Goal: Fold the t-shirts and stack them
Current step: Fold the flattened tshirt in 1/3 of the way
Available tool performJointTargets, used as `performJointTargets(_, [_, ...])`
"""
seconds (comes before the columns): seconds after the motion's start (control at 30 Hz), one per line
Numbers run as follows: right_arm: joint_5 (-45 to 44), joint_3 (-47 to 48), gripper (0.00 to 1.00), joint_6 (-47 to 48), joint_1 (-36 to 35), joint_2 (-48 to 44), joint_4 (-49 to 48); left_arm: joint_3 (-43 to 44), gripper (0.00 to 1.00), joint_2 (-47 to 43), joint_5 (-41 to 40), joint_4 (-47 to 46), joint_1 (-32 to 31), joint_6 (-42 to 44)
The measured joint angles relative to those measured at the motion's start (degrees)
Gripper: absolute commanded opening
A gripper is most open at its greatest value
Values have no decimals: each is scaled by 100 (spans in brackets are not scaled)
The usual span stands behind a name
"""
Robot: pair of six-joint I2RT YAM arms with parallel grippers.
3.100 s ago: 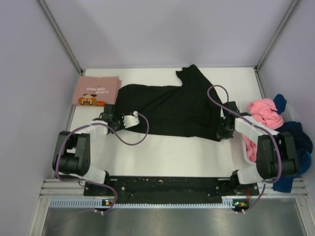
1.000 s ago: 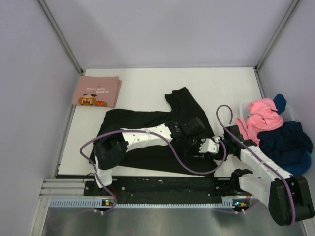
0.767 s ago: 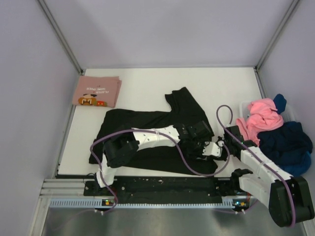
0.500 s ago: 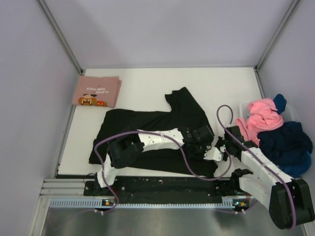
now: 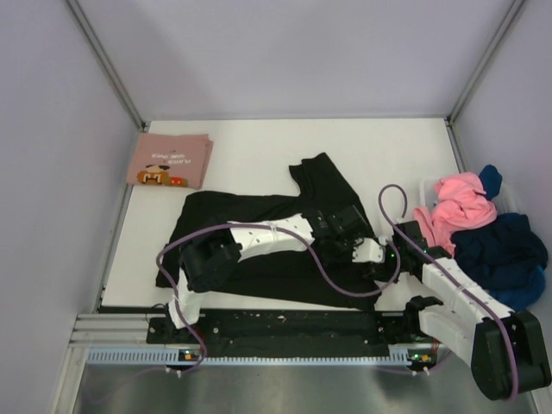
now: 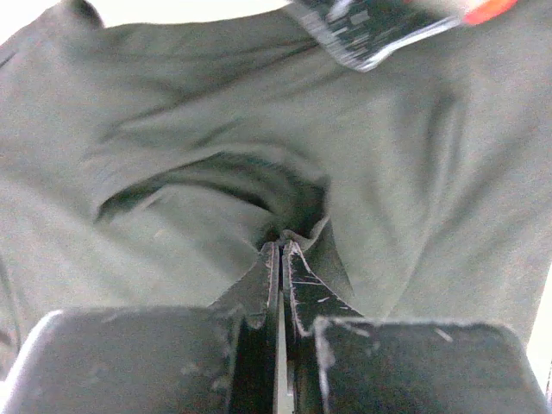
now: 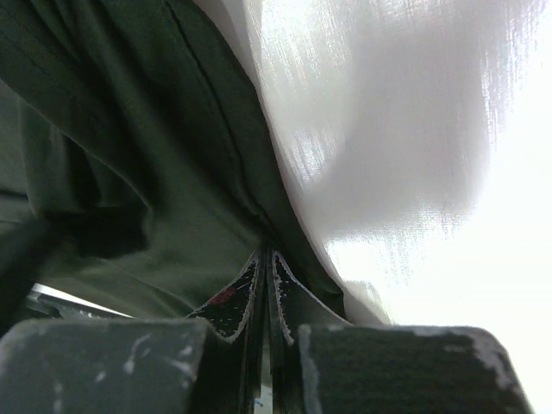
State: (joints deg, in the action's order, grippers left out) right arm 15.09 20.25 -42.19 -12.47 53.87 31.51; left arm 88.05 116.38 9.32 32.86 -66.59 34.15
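A black t-shirt (image 5: 241,207) lies crumpled on the white table (image 5: 259,138), one sleeve pointing to the back. My left arm reaches across it to the right. My left gripper (image 5: 371,253) is shut on a fold of the black cloth (image 6: 414,172), pinched between the fingertips (image 6: 281,248). My right gripper (image 5: 391,259) is right next to it, shut on the shirt's edge (image 7: 129,155) just above the table (image 7: 414,129). A folded pink t-shirt with a cartoon print (image 5: 170,161) lies at the back left.
A loose pile of pink (image 5: 461,200), navy (image 5: 500,246) and blue (image 5: 490,179) t-shirts sits at the table's right edge. Grey walls close in the back and both sides. The black base rail (image 5: 285,326) runs along the near edge.
The black shirt has been pulled from the back toward the near edge and spread out wider. In the last half second my left gripper has moved slightly back and left, still close to the right gripper, which has hardly moved.
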Motion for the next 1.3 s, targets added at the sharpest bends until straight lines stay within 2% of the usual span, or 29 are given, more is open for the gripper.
performJointTargets(0.27, [4, 2, 0, 0, 0, 44, -17, -232, 0, -531, -81, -240, 1003, -466])
performJointTargets(0.67, [26, 11, 0, -2, 0, 101, -37, -476, 0, -522, -313, -240, 1517, -1049])
performJointTargets(0.8, [26, 13, 0, 0, 0, 105, -39, -476, 7, -507, -457, -199, 1635, -1215])
performJointTargets(0.87, [26, 13, 0, 0, 0, 105, -37, -476, 21, -459, -562, -201, 1683, -1309])
performJointTargets(0.93, [26, 13, 0, 0, 0, 105, -37, -487, 28, -409, -619, -199, 1751, -1390])
performJointTargets(1.3, [26, 13, 0, 4, 0, 105, -37, -621, 33, -483, -920, -249, 2031, -1438])
